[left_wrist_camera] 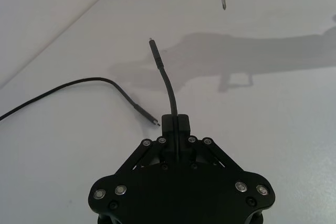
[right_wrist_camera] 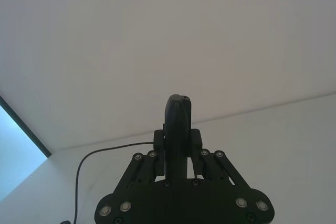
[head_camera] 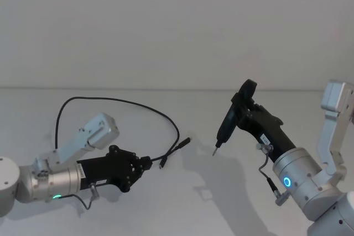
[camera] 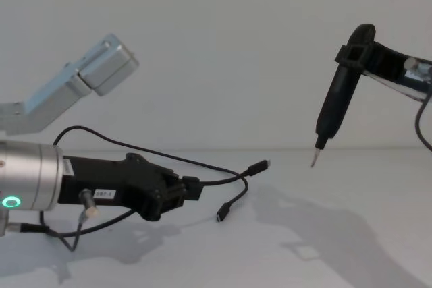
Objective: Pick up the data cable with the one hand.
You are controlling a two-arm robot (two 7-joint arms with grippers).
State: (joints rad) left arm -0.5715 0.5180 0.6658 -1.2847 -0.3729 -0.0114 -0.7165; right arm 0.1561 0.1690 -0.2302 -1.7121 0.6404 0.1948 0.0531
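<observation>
Data cable [head_camera: 119, 102] is pinched near one plug in the left tool [head_camera: 148, 164], that end jutting forward past the fingertips off the white desk [head_camera: 182, 214], the rest looping back leftward, while the right tool [head_camera: 241, 103], farther off, grips a pen-shaped driver [head_camera: 228, 122] upright.

The left gripper [head_camera: 148, 164] sits low on the left above the white table [head_camera: 182, 208], its black fingers closed on the data cable [head_camera: 119, 101] a short way back from one plug. That plug [head_camera: 183, 143] pokes out to the right, lifted off the surface, while the other plug [head_camera: 163, 163] hangs just beside the fingertips. The rest of the cable arcs up and back in a wide loop. On the right, the right gripper [head_camera: 241, 105] clamps a black pen-shaped tool [head_camera: 227, 122], its metal tip pointing down.
</observation>
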